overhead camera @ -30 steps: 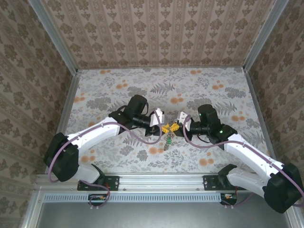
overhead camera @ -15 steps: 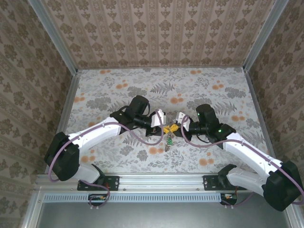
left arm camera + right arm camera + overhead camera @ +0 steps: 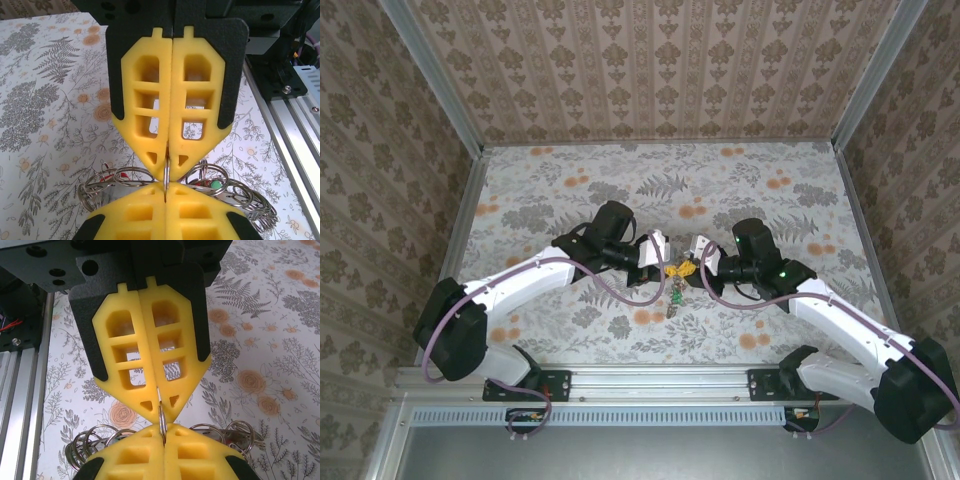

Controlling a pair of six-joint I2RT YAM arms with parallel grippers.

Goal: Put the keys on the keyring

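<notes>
Floral-printed tabletop [image 3: 770, 200] is lying beneath both arms, which are reaching inward with wrists level, their tips meeting above its centre. Left gripper [image 3: 166, 161] and right gripper [image 3: 160, 404] are each pressing yellow pads [image 3: 145, 100] together on one thin steel keyring [image 3: 166, 176]. Keys [image 3: 674, 296] are seemingly dangling below among spare rings [image 3: 125, 176]. The wire is likely stiff, light and slick, best pinched edge-on.

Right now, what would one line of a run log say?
left gripper: shut on keyring | right gripper: shut on keyring | keys: bunched beneath grippers
</notes>
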